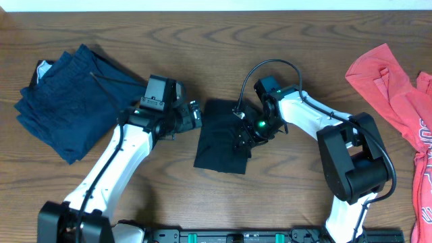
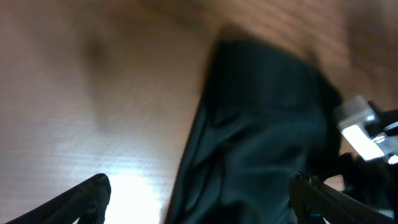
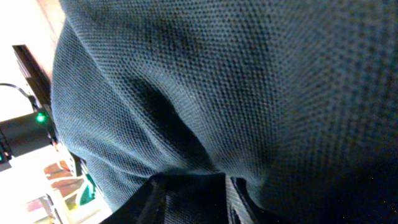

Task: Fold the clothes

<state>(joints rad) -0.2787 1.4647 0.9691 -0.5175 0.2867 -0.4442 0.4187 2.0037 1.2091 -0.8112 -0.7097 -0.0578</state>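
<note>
A black T-shirt (image 1: 217, 138) lies folded into a small rectangle at the table's middle. My left gripper (image 1: 195, 118) is at its upper left edge. In the left wrist view the jaws (image 2: 199, 202) are spread wide, with black cloth (image 2: 261, 124) lying between and ahead of them. My right gripper (image 1: 245, 140) is on the shirt's right edge. In the right wrist view the black fabric (image 3: 249, 81) fills the frame and bunches into the partly open fingers (image 3: 193, 199). A navy garment (image 1: 67, 101) lies folded at the left. A red garment (image 1: 395, 88) lies crumpled at the right edge.
The wooden table (image 1: 202, 40) shows bare wood at the back and between the garments. A black cable (image 1: 270, 67) loops above the right arm. The arm bases stand at the front edge (image 1: 223, 235).
</note>
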